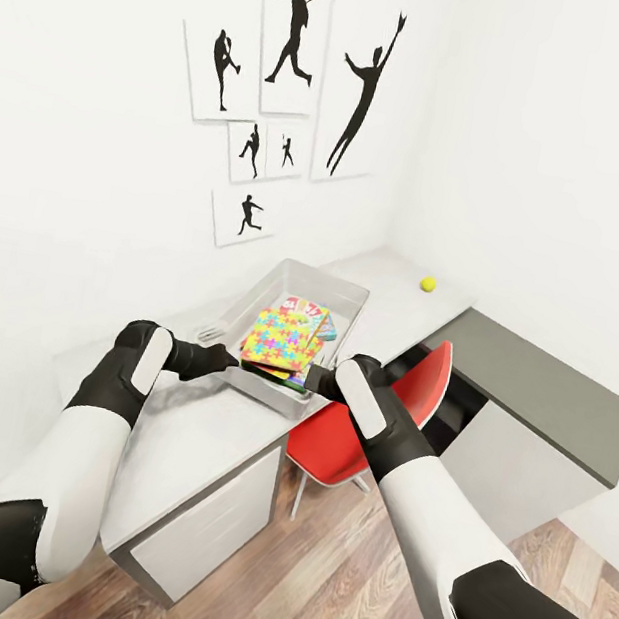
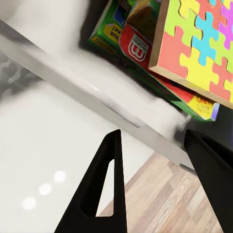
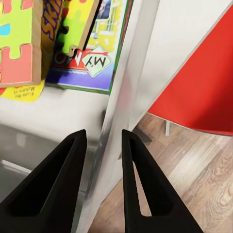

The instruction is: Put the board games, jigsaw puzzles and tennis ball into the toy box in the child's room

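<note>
my right claw (image 3: 102,141) pinches the right rim of the toy box (image 1: 349,286); left claw (image 2: 150,141) spread astride the near rim. ball (image 1: 428,284) lies well beyond the box, nearer my right arm.

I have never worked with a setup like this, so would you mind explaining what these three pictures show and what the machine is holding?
It is a simulated two-armed robot. The large picture comes from its head camera, looking down over both arms; the other two come from cameras by each wrist.

On the white table sits a grey toy box holding colourful board games with a jigsaw puzzle on top. A tennis ball lies further back on the table, and a red chair stands beside it.

The left end effector straddles the box's near rim, fingers apart. The right end effector has the right rim between its close-set fingers, apparently gripping it.
</note>
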Tool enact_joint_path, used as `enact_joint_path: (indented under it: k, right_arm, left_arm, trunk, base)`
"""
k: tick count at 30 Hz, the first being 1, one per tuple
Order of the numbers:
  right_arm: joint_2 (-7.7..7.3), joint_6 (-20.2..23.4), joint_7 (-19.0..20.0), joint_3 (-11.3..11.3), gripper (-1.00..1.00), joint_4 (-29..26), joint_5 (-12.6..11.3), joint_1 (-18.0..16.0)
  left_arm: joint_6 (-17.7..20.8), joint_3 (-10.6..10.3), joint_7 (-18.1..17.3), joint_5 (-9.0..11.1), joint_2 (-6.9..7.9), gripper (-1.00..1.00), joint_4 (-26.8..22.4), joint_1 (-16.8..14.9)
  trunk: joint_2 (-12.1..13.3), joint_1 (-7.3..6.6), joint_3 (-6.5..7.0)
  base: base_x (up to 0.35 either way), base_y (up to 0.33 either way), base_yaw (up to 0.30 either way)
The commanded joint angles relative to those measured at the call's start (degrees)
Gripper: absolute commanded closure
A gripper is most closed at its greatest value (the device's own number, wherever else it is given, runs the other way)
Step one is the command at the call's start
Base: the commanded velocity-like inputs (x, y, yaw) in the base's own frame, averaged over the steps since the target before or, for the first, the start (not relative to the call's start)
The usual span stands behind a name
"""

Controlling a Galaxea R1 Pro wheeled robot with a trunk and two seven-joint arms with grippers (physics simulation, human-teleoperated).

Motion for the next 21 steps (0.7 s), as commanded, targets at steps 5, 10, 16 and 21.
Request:
enact_joint_path:
  k: [5,10,16,21]
  right_arm:
    - [0.00,-0.80,0.88,2.25,1.00,-0.03,-4.79,-0.09]
    - [0.00,-0.76,0.95,2.25,1.00,0.02,-4.84,-0.09]
    - [0.00,-0.79,0.96,2.17,1.00,0.03,-4.84,-0.09]
    - [0.00,-0.80,0.96,2.16,1.00,0.04,-4.84,-0.09]
  left_arm:
    - [1.48,0.26,-0.33,0.42,0.48,1.00,-0.02,-0.06]
    - [1.48,0.26,-0.33,0.42,0.47,1.00,-0.02,-0.06]
    - [1.48,0.27,-0.33,0.42,0.48,1.00,-0.02,-0.06]
    - [1.48,0.28,-0.33,0.42,0.48,1.00,0.00,-0.06]
  trunk:
    - [-0.13,0.03,-0.11]
    - [-0.13,0.03,-0.11]
    - [-0.13,0.03,-0.11]
    - [-0.13,0.03,-0.11]
  base:
    - [0.000,0.000,0.000]
    - [0.000,0.000,0.000]
    - [0.000,0.000,0.000]
    - [0.000,0.000,0.000]
